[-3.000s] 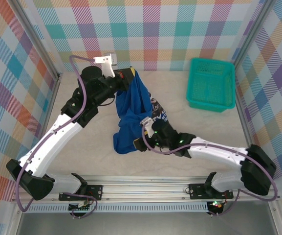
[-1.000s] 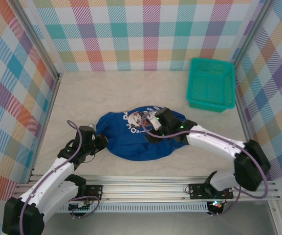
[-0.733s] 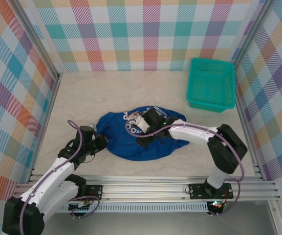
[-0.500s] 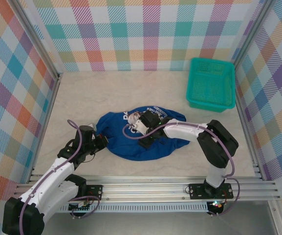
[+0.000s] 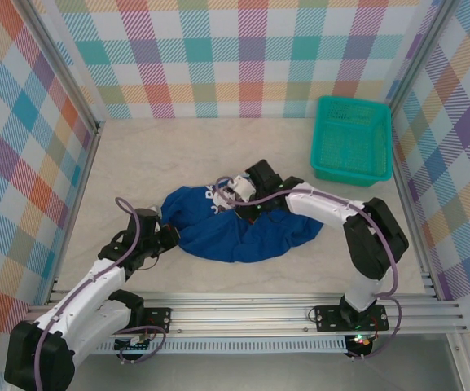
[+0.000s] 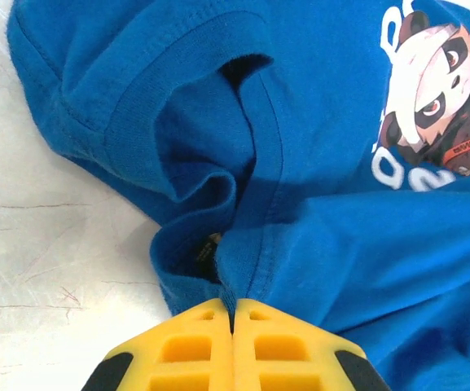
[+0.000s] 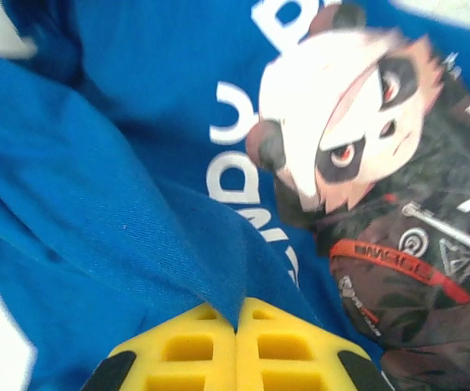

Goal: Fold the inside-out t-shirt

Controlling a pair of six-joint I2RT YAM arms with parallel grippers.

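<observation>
Bare table lies open behind the crumpled shirt and across the far left; the basket fills the far right corner, well apart from it

t-shirt left of basket

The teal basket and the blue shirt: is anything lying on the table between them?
Nothing does. The top view shows bare tabletop between the teal basket and the blue t-shirt.

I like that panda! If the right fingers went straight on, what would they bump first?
Probably the blue t-shirt: the right fingers pinch a fold of it, with the panda print just beyond, depth unclear.
</observation>
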